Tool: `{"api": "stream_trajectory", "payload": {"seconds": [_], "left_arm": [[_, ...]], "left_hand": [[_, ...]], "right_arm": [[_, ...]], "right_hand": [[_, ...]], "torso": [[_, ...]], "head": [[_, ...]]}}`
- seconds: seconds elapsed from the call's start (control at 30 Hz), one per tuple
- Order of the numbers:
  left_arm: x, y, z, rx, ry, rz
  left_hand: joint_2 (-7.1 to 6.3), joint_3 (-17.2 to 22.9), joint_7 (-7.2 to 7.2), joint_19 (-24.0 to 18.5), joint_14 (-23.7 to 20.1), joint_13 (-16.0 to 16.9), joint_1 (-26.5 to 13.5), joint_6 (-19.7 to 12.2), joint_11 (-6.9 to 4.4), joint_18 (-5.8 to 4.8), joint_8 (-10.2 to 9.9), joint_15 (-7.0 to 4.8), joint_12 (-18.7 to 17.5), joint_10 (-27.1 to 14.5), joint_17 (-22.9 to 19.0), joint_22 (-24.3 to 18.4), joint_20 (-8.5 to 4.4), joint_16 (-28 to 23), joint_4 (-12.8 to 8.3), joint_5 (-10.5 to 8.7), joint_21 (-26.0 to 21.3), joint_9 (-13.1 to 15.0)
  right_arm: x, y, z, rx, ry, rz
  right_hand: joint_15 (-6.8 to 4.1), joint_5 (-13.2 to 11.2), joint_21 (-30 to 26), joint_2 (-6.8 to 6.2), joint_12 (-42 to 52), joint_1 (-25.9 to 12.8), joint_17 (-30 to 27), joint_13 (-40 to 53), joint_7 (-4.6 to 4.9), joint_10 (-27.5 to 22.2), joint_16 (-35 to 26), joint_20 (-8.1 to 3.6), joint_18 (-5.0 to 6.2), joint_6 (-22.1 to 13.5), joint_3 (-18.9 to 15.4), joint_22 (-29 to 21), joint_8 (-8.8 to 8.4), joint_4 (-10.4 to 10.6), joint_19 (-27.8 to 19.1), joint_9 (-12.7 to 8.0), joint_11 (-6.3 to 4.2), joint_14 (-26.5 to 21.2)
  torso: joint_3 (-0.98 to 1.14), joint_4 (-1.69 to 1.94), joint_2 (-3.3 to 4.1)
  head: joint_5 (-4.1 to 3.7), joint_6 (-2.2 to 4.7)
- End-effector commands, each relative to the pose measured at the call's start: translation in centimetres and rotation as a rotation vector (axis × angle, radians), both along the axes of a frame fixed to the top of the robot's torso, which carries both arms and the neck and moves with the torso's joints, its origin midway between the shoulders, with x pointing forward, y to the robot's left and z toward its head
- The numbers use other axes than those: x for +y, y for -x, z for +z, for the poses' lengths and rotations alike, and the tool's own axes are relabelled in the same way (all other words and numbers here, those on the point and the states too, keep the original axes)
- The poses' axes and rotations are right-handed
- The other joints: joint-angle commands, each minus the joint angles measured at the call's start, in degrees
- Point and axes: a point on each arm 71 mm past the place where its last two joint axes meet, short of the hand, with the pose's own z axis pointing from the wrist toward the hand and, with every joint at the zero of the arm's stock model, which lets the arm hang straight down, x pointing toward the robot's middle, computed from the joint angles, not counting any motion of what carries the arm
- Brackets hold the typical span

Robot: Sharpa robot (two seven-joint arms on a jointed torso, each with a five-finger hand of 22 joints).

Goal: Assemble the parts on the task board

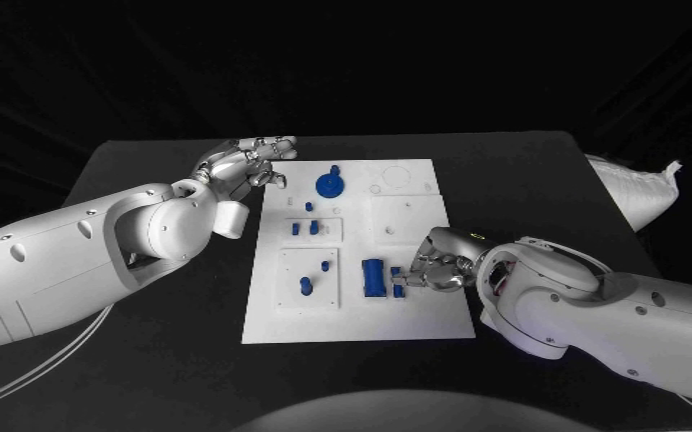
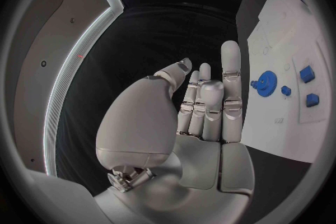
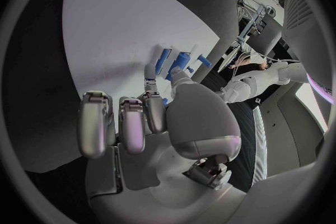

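White task board (image 1: 411, 322) flat in the middle of a black table (image 1: 534, 172), carrying small blue parts: a round blue gear (image 1: 332, 186) near the far edge, small blue pegs (image 1: 304, 227) in the middle plate, and a long blue block (image 1: 374, 278) toward the near right. Left hand (image 1: 248, 164) raised just off the board's far left corner, fingers partly bent, holding nothing. Right hand (image 1: 437, 264) down on the board's near right side, fingertips meeting at a small blue piece (image 1: 400, 292) beside the block; whether pinching it, cannot tell.
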Motion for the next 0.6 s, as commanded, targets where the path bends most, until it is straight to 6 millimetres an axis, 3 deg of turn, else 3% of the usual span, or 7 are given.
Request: {"api": "stream_trajectory", "payload": {"seconds": [0.03, 0.27, 0.37, 0.43, 0.47, 0.53, 0.6], "left_arm": [[-0.2, 0.0, 0.1, -0.01, 0.01, -0.017], [0.1, -0.4, -0.6, -0.009, 0.012, 0.014], [0.2, -0.8, -1.1, -0.005, 0.014, 0.037], [0.4, -1.1, -1.4, -0.002, 0.015, 0.058], [0.5, -1.2, -1.5, -0.001, 0.015, 0.067], [0.6, -1.6, -1.8, 0.0, 0.016, 0.089], [0.8, -2.1, -2.1, -0.001, 0.015, 0.116]], "left_hand": [[0.16, -0.12, 0.09, -0.1, -0.38, 0.06, 0.08, -0.34, -0.11, 0.58, 0.25, -0.06, 0.33, -0.49, -0.03, -0.07, 0.19, -0.01, -0.15, -0.19, -0.3, -0.02], [0.09, -0.47, 0.11, -0.76, -1.82, 0.02, -0.33, -0.34, -0.02, 0.54, 0.51, 0.1, 0.72, -0.81, -2.55, -0.24, 0.32, -1.2, 0.07, -0.21, -0.71, 0.01], [0.14, -0.79, 0.06, -2.98, -7.1, -0.25, -0.49, -0.23, 0.07, 0.56, 0.91, 0.3, 0.9, -1.41, -11.63, -0.99, 0.54, -6.34, 0.21, -0.19, -2.26, 0.02], [0.12, -0.99, -0.07, -5.38, -10.13, -0.63, -0.51, -0.18, 0.14, 0.68, 1.16, 0.43, 0.82, -1.63, -14.61, -2.03, 0.67, -9.89, 0.24, -0.22, -4.16, -0.02], [0.17, -0.98, -0.17, -7.07, -11.81, -0.93, -0.47, -0.07, 0.16, 0.62, 1.29, 0.52, 0.62, -1.71, -15.83, -2.8, 0.82, -12.38, 0.27, -0.2, -5.53, -0.03], [0.53, -0.69, -0.22, -10.18, -14.29, -1.52, -0.33, 0.11, 0.35, 0.53, 1.38, 0.79, 0.14, -1.51, -18.43, -4.36, 1.17, -17.72, 0.38, -0.16, -8.16, -0.07], [0.67, 0.13, -0.18, -14.7, -16.57, -2.68, 0.01, 0.23, 0.33, 0.37, 1.18, 1.87, -1.24, -0.84, -22.77, -6.89, 1.88, -26.85, 0.39, -0.21, -12.15, -0.12]], "right_arm": [[-0.2, -0.4, 0.4, -0.041, -0.122, -0.018], [-2.7, -4.1, 1.8, -0.068, -0.504, -0.112], [-4.1, -5.9, 2.4, -0.091, -0.637, -0.158], [-5.0, -7.4, 2.6, -0.096, -0.74, -0.201], [-5.3, -8.0, 2.7, -0.097, -0.778, -0.218], [-5.9, -9.3, 2.6, -0.1, -0.853, -0.254], [-6.3, -11.1, 2.2, -0.102, -0.945, -0.296]], "right_hand": [[0.27, 0.21, -1.6, -0.55, -2.99, 1.84, 10.29, 7.3, 1.03, 2.94, -1.03, 0.05, -0.03, -2.67, -0.53, -0.25, -1.61, -0.94, 1.01, -0.44, 0.67, 5.08], [2.2, 0.57, -8.92, 0.22, -14.84, 7.51, 3.16, 1.59, 3.52, -0.99, -6.02, 1.86, 1.84, -8.52, -1.8, -9.09, -4.55, -3.29, -2.49, -1.58, 2.89, 3.38], [2.45, 0.29, -15.57, 0.93, -24.71, 9.53, -3.83, -3.51, 3.98, -4.57, -11.59, 2.29, 3.3, -9.31, -2.2, -16.7, -4.81, -4.5, -5.49, -1.76, 3.28, 1.39], [2.82, 0.19, -24.01, 1.54, -37.45, 11.27, -12.45, -10.36, 4.41, -9.31, -19.12, 2.54, 5.03, -10.53, -2.19, -26.02, -5.21, -5.5, -9.23, -2.14, 3.59, -1.33], [3.19, -0.08, -33.06, 2.1, -48.69, 12.14, -21.02, -16.85, 4.88, -13.9, -27.41, 2.91, 6.64, -11.17, -2.11, -35.47, -5.19, -5.86, -13.47, -2.51, 4.13, -4.58], [3.84, -0.88, -39.15, 2.82, -53.27, 13.92, -34.13, -21.03, 5.45, -16.42, -41.22, 3.53, 7.03, -11.73, -1.65, -40.35, -5.23, -6.62, -15.85, -3.06, 4.63, -9.44], [5.24, -1.94, -46.01, 3.39, -60.74, 16.11, -39.19, -29.24, 6.56, -19.01, -50.54, 4.9, 6.92, -12.57, -0.75, -45.04, -5.32, -7.38, -17.97, -4.06, 6.03, -12.26]], "torso": [[-0.13, 0.08, -0.21], [-0.62, 0.11, -1.61], [-0.9, 0.19, -2.44], [-1.25, 0.06, -3.22], [-1.41, -0.06, -3.56], [-1.7, -0.26, -4.27], [-1.88, -0.48, -5.12]], "head": [[-0.2, 0.52], [-0.7, 2.38], [-1.08, 3.46], [-1.17, 4.16], [-1.17, 4.6], [-1.14, 5.66], [-1.29, 6.78]]}}
